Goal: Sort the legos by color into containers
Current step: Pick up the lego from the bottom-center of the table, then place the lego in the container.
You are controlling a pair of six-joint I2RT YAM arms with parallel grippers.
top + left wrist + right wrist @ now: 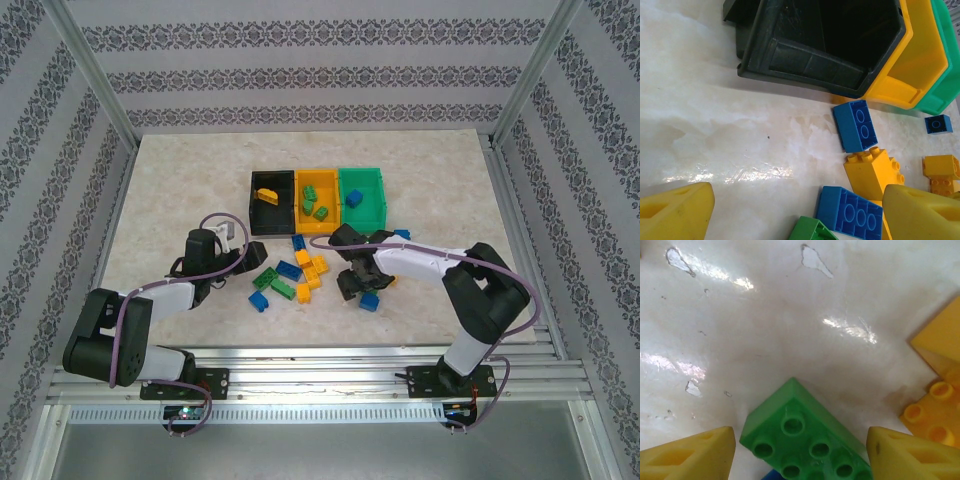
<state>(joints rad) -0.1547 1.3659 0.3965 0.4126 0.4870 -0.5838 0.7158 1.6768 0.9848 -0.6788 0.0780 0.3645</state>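
Note:
Three containers stand in a row at mid-table: black [272, 175], orange [318, 174] and green [362, 171]. Loose legos [300, 272] in yellow, green and blue lie in front of them. My right gripper [800, 457] is open and low over the table. A green brick [805, 440] lies studs-up between its yellow fingers [690, 455], with a gap on each side. My left gripper [800, 215] is open by the pile's left edge, near the black container [805, 60]. A blue brick [852, 215] and a green one [810, 231] lie beyond its fingers.
The black container holds a yellow brick [266, 194], the orange one green bricks [312, 195], the green one a blue brick [353, 198]. Another blue brick [369, 301] lies by the right gripper [357, 283]. Bare tabletop spreads to the far left and right, bounded by metal frame rails.

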